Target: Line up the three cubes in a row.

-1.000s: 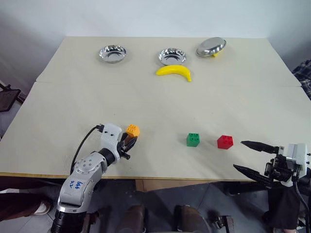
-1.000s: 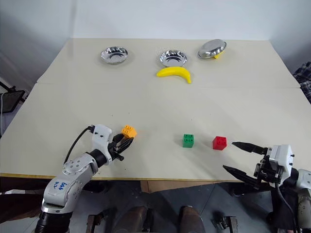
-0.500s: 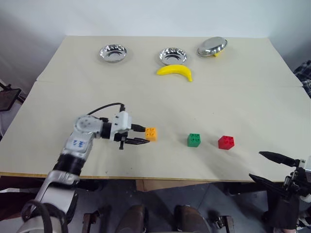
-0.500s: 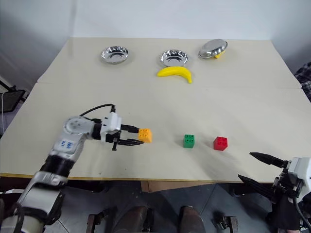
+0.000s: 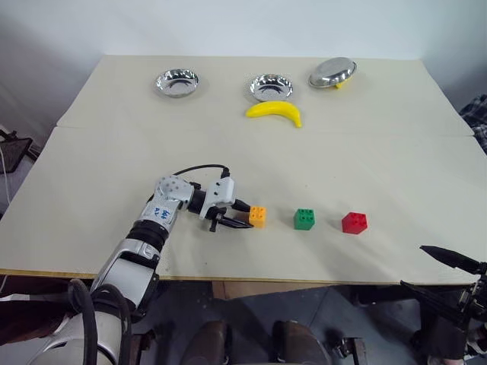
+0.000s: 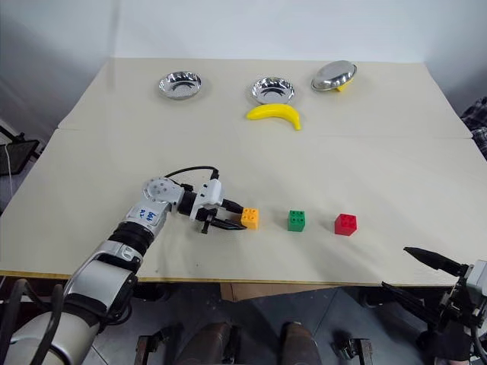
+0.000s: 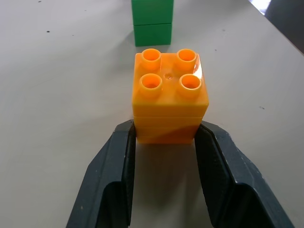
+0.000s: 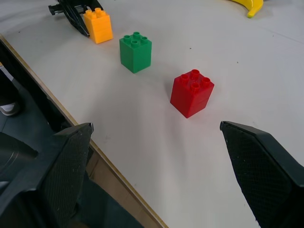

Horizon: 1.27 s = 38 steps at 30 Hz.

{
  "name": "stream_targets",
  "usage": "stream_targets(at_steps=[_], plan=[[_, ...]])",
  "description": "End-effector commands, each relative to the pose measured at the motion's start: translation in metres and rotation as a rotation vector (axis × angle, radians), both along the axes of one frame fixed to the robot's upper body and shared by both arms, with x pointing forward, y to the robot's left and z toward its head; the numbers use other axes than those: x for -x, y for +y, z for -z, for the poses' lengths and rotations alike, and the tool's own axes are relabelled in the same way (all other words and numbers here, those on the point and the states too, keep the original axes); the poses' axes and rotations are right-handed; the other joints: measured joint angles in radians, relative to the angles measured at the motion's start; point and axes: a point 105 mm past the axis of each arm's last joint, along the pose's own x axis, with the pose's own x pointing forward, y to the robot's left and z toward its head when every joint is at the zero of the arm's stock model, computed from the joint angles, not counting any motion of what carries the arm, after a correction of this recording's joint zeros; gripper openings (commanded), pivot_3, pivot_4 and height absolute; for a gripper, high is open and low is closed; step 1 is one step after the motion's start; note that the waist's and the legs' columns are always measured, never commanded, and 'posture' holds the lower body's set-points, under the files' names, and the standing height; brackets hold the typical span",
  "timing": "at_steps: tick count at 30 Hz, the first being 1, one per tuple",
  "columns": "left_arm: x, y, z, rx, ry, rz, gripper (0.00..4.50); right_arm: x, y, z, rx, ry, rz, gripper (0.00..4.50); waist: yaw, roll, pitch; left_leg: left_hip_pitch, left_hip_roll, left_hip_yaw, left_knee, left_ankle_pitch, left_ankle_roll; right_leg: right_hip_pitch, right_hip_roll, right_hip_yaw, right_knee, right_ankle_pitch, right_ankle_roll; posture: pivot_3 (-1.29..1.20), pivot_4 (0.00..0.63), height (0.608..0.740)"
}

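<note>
Holding the orange cube (image 5: 258,217) firmly between its closed fingers, the left end effector (image 5: 242,215) is bringing it low over the worktop (image 5: 365,152), with the green cube (image 5: 304,219) just ahead of its tips and the red cube (image 5: 354,223) beyond that. The last placing step seems to be in hand; next it needs setting down level with those two, evenly spaced, then releasing. The cubes are small, glossy and studded. The right end effector (image 8: 156,164) is waiting wide open, holding nothing.

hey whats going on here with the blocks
The robot is lining up three cubes near the table's front edge. Its left claw is shut on the orange cube, holding it level with the green cube and red cube. The right claw hangs open off the table's front edge.
</note>
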Motion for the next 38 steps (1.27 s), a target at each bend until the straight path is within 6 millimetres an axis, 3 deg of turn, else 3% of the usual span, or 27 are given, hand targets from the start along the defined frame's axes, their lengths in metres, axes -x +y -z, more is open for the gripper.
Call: stream_targets(at_steps=[1,8,14,17,18,23,28,33,38], plan=[[-0.005,-0.001,-0.002,-0.011,-0.019,-0.031,1.46,0.0,0.003,-0.008,-0.005,-0.036,-0.008,4.5,0.002,0.0,0.0,0.0,0.0,0.0,0.0,0.0,0.0,0.0,0.0,0.001,0.0,0.0,0.0,0.0,0.15,0.74],[-0.005,0.002,-0.007,0.009,0.025,-0.041,1.46,-0.003,0.003,-0.006,-0.009,-0.035,-0.023,4.5,0.001,0.0,0.0,0.0,0.0,0.0,0.0,0.0,0.0,0.0,0.0,0.002,0.0,0.0,0.0,0.0,0.15,0.74],[0.0,0.01,-0.009,0.001,0.046,-0.03,3.39,-0.008,0.004,-0.005,-0.014,-0.041,-0.036,4.5,-0.006,0.0,0.0,0.0,0.0,0.0,0.0,0.0,0.0,-0.001,0.0,0.002,0.0,0.0,0.0,0.0,0.15,0.74],[0.002,0.028,-0.011,0.009,-0.012,-0.057,4.34,-0.012,0.006,-0.007,-0.026,-0.059,-0.044,4.5,-0.01,0.0,0.0,0.0,0.0,0.0,0.0,0.0,0.0,-0.001,0.0,0.002,0.001,0.0,0.0,0.0,0.15,0.74],[0.005,0.036,-0.013,0.025,-0.021,-0.063,4.48,-0.013,0.007,-0.007,-0.033,-0.069,-0.047,4.5,-0.012,0.0,0.0,0.0,0.001,0.0,0.0,0.0,0.0,-0.002,0.0,0.002,0.001,0.0,0.0,0.0,0.15,0.74],[0.026,0.079,-0.019,0.122,-0.019,-0.127,4.48,-0.019,0.016,-0.007,-0.046,-0.098,-0.089,4.5,-0.019,0.001,0.0,0.0,0.002,0.0,-0.001,0.0,-0.001,-0.002,0.001,0.003,0.001,0.0,0.0,0.0,0.15,0.74],[0.063,0.135,-0.025,0.187,-0.05,-0.364,4.48,-0.026,0.025,0.001,-0.019,-0.137,-0.2,4.5,-0.031,0.001,0.0,0.001,0.003,-0.001,-0.001,0.0,-0.001,-0.002,0.0,0.005,0.0,0.0,0.0,0.0,0.15,0.74],[0.095,0.159,-0.024,0.211,-0.06,-0.525,4.48,-0.027,0.013,0.002,0.024,-0.134,-0.261,4.5,-0.013,0.002,0.0,0.002,0.003,-0.001,-0.001,-0.001,-0.001,0.002,-0.001,0.005,-0.008,0.0,-0.001,0.0,0.15,0.74],[0.112,0.163,-0.024,0.242,-0.038,-0.616,4.48,-0.031,0.0,0.001,0.039,-0.118,-0.269,4.5,-0.009,0.002,0.0,0.002,0.003,-0.002,-0.001,-0.001,-0.001,0.002,-0.001,0.006,-0.009,0.0,-0.001,0.0,0.15,0.74]])
